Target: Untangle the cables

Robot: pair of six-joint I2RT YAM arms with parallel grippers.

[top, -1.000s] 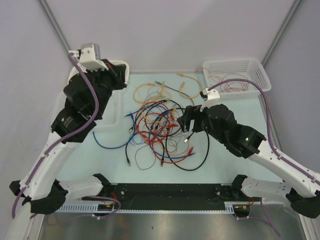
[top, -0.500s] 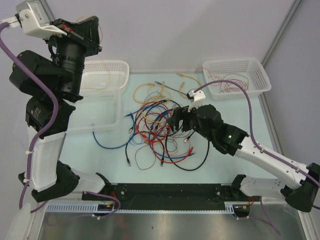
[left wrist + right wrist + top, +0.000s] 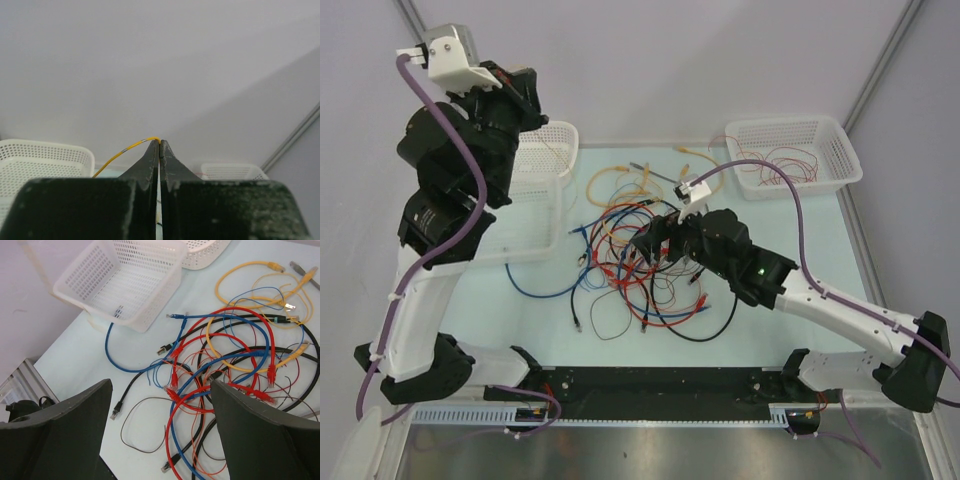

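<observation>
Right pincer (image 3: 157, 390) gapes empty over the cables (image 3: 225, 365); left pincer (image 3: 159, 142) pinches a yellow wire (image 3: 125, 149) aloft.

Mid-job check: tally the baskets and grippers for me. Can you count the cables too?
Baskets: 3
Grippers: 2 (left gripper shut on yellow cable, right gripper open)
Cables: too tangled to count
Total: 5
</observation>
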